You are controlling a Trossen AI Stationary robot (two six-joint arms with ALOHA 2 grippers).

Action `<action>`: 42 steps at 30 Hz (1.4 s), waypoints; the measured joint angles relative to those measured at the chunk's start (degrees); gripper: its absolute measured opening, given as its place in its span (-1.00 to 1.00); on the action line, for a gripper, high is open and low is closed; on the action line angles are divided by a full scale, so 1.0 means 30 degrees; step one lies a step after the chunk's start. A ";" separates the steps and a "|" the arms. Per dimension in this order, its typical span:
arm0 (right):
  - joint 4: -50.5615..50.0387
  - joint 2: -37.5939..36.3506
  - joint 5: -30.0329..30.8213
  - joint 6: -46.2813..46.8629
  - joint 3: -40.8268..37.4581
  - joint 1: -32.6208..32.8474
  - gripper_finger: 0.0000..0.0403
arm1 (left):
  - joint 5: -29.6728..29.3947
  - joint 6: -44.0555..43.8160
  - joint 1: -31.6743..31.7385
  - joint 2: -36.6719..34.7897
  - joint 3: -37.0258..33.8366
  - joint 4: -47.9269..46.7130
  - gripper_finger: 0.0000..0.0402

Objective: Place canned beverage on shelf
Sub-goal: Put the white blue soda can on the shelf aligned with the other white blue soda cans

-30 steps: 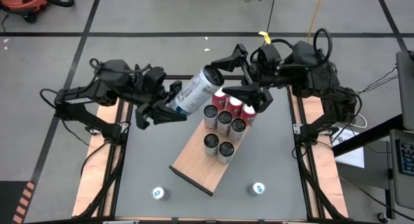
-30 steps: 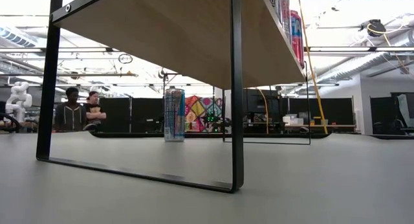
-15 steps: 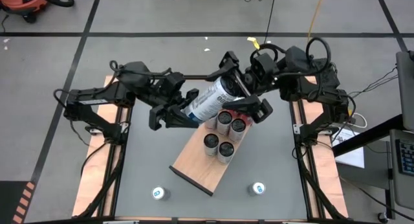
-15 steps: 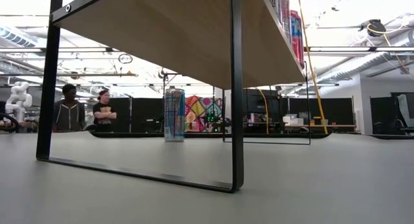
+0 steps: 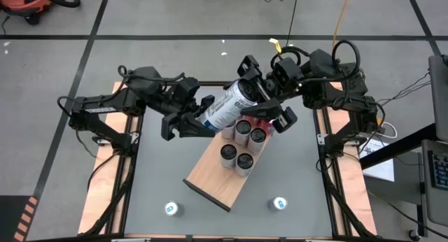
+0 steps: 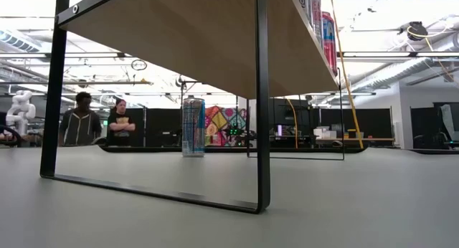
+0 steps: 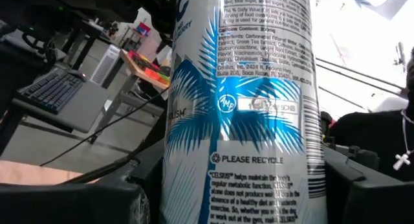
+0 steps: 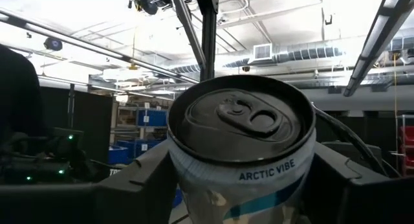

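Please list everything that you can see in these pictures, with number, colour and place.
shelf: one, light-brown board, on the table's middle, set diagonally.
shelf cans: at least four, black tops, upright on the shelf's far half; others hidden under the arms.
table cans: two, white-blue, upright near the table's front edge, one on each side.
held can: one, white-blue, tilted above the shelf.
people: two, dark clothes, in the room behind.
left hand: grips the held can's base.
right hand: at its top end.

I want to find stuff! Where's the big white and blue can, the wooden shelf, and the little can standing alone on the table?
white and blue can (image 5: 227, 108), high view, middle of its side.
shelf (image 5: 210, 179), high view, bare wood.
lone can (image 5: 279, 203), high view, its top.
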 joint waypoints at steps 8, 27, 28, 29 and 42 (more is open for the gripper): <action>-0.0109 -0.0124 0.0071 0.0082 -0.0015 -0.0022 0.12 | -0.1855 -0.0238 0.0116 -0.0095 0.0000 -0.0329 0.48; -0.1195 -0.0590 0.0552 0.0424 -0.0029 -0.0066 0.12 | -0.6923 0.3233 0.0335 -0.2579 -0.0015 -0.3516 0.85; -0.1188 -0.0590 0.0581 0.0424 -0.0029 -0.0066 0.12 | -0.7189 0.3391 0.0335 -0.2739 -0.0015 -0.3632 0.85; -0.1188 -0.0597 0.0603 0.0424 -0.0029 -0.0066 0.12 | -0.7446 0.3635 0.0335 -0.2906 -0.0015 -0.3813 0.85; -0.2567 -0.0622 0.3031 0.1056 -0.0007 0.0074 0.10 | -0.9967 0.5795 0.0321 -0.3869 -0.0015 -0.3968 0.84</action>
